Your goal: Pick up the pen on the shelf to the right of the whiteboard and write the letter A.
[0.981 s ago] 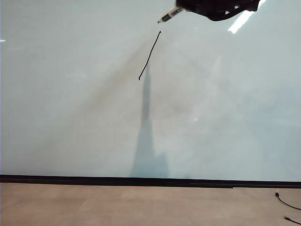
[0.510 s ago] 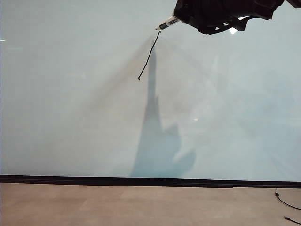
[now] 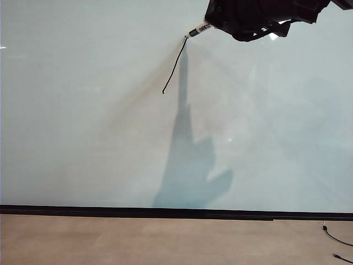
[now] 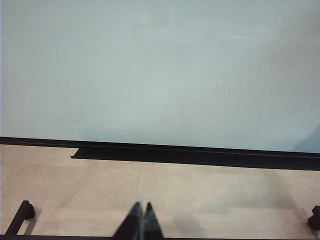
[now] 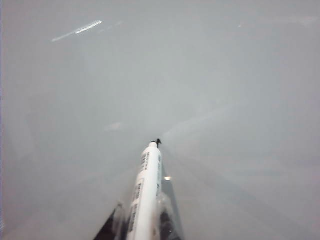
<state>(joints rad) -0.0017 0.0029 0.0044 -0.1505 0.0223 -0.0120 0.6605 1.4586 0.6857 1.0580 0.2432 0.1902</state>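
The whiteboard (image 3: 110, 138) fills most of the exterior view and carries one slanted black stroke (image 3: 175, 65); no whole letter A shows. My right gripper (image 3: 220, 22) is at the top of the board, shut on the pen (image 3: 198, 30), a slim white marker whose black tip meets the upper end of the stroke. In the right wrist view the pen (image 5: 146, 192) sticks out from between the jaws of the right gripper (image 5: 142, 225) with its tip at the board (image 5: 200, 75). My left gripper (image 4: 142, 206) is shut and empty, low over the tan floor, facing the board (image 4: 160, 75).
A black strip (image 3: 165, 212) runs along the board's lower edge above a tan floor (image 3: 138, 243). A black cable (image 3: 336, 238) lies at the lower right. The arm's shadow (image 3: 187, 165) falls on the board. A black frame foot (image 4: 22, 212) stands near the left gripper.
The right gripper moved in toward the board, bringing the pen tip from above the stroke to its upper end. The shadow on the board grew wider. The left arm stayed still.
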